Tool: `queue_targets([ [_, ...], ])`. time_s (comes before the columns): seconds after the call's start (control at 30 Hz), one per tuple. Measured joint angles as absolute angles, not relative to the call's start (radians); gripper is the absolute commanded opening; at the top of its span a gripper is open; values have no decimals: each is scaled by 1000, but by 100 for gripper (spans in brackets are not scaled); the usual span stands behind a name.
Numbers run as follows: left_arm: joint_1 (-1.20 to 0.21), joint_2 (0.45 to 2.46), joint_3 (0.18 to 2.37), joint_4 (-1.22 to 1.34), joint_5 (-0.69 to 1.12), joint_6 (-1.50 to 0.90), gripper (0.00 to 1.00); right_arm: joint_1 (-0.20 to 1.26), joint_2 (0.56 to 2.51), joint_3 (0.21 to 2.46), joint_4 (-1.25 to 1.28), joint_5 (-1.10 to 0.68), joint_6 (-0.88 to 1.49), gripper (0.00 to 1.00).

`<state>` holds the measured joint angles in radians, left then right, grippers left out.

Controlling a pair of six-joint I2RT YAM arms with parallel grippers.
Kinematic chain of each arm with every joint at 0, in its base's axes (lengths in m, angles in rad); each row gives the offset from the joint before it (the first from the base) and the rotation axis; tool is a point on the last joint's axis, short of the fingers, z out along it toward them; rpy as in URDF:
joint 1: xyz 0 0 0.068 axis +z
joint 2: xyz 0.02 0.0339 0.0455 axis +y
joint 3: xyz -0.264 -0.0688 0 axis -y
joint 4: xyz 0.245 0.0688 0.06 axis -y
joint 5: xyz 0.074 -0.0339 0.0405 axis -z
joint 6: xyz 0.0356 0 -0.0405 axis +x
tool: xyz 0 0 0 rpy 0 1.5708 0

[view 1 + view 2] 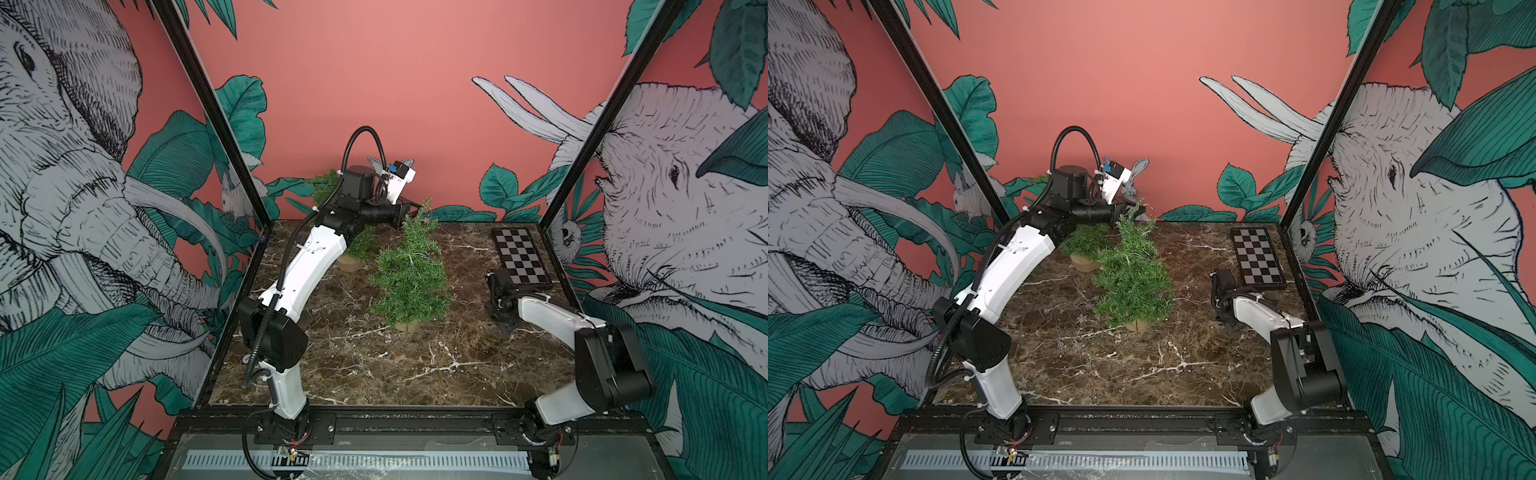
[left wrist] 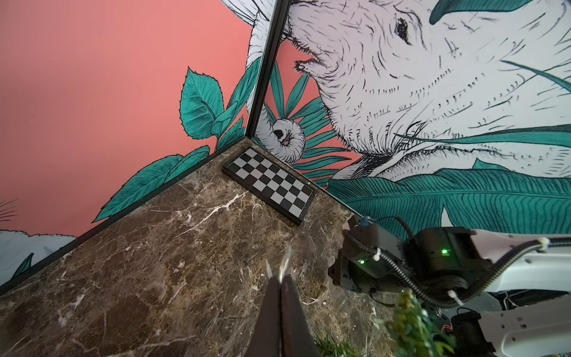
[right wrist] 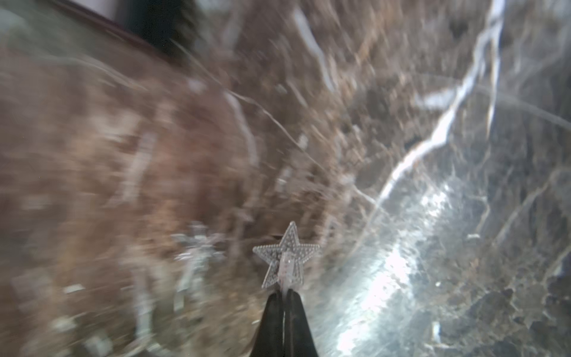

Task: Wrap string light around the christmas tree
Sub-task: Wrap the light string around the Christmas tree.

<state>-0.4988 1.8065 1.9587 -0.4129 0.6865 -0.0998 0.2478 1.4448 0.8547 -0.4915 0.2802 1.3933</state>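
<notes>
Both top views: high at the front, angled down over the whole marble table (image 1: 374, 365). Left wrist: low, toward the checkerboard (image 2: 272, 185) mid-frame, also seen from above. Right wrist: close onto blurred marble.

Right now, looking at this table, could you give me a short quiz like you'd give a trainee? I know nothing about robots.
1. True or false: the checkered board lies at the near edge of the marble table.
2. How many small green trees stand on the table?
3. In the right wrist view, what do the right arm's shut jaws pinch? A) a silvery star B) a red ball C) a pine cone

Key
1. False: it lies in the far right corner.
2. Two: a front tree and a back tree, partly hidden by the left arm.
3. A
</notes>
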Motion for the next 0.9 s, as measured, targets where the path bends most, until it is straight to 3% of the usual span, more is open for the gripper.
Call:
queue_targets([
  [0.07, -499, 1794, 1953, -413, 683, -93, 0, 248, 1388, 883, -475, 301, 1357, 0],
  [0.3, -499, 1734, 1917, -409, 640, -48, 16, 248, 1292, 1065, -366, 352, 1177, 0],
  [0.37, -499, 1716, 1906, -411, 597, -28, 31, 248, 1293, 1124, -327, 361, 1120, 0],
  [0.7, -499, 1607, 1862, -445, 291, 72, 88, 268, 1435, 1522, -81, 289, 850, 0],
  [0.8, -498, 1583, 1865, -448, 241, 102, 98, 302, 1507, 1656, -38, 254, 793, 0],
  [0.9, -498, 1590, 1914, -479, 221, 120, 99, 345, 1578, 1794, -21, 225, 746, 0],
])
